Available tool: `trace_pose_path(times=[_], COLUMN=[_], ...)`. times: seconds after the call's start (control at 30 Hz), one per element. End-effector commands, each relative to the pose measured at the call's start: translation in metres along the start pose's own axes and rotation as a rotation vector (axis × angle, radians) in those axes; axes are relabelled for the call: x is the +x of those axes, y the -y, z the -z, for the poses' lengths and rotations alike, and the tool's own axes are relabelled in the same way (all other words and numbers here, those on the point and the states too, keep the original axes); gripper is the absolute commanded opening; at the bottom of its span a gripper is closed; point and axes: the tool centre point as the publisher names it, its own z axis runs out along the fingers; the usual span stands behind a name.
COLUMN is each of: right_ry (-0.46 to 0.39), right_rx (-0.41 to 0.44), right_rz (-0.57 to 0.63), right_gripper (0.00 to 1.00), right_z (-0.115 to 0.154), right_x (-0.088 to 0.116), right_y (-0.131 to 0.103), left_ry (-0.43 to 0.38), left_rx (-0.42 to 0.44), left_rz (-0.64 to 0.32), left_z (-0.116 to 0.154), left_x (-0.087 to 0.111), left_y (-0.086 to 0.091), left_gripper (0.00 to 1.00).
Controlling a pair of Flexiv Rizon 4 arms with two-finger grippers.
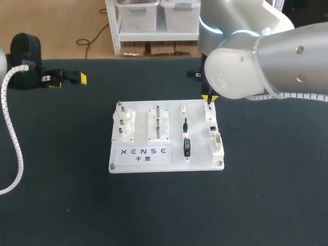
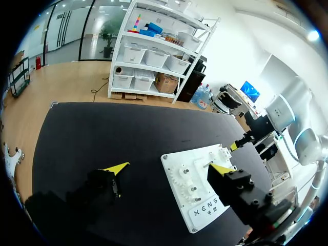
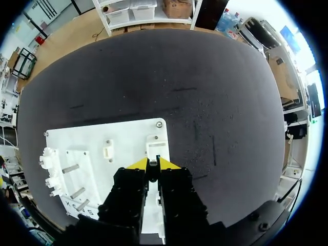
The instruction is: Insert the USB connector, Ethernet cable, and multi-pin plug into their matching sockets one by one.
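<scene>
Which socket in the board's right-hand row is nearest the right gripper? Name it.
The far-end socket, farthest from the lettering: the right gripper hangs right at it, clear of the other two.

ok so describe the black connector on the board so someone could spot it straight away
On the dark table lies a white board. In its second column from the right, toward the near edge beside the printed label, rests a black connector with a smaller black plug just beyond it toward the far edge. It is the larger of the two black plugs in that column.
</scene>
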Motion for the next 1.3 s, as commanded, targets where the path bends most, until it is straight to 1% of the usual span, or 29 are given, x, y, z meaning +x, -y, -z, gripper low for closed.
trace_pose_path(times=[0.03,0.6,0.93,1.13,1.3], right_ry=[0.005,-0.006,-0.008,-0.011,-0.016], right_rx=[-0.005,0.002,-0.001,-0.008,-0.007], right_rz=[-0.005,-0.01,0.001,0.012,0.013], right_gripper=[0.0,0.0,0.0,0.0,0.0], right_z=[-0.002,-0.014,-0.017,-0.018,-0.017], right_x=[0.001,-0.002,-0.006,-0.005,-0.002], right_y=[0.005,0.007,0.003,0.0,0.001], left_ry=[0.0,0.0,0.0,0.0,0.0], left_rx=[0.0,0.0,0.0,0.0,0.0], left_rz=[0.0,0.0,0.0,0.0,0.0], left_z=[0.0,0.0,0.0,0.0,0.0], left_x=[0.0,0.0,0.0,0.0,0.0], left_y=[0.0,0.0,0.0,0.0,0.0], left_gripper=[1.0,1.0,1.0,1.0,1.0])
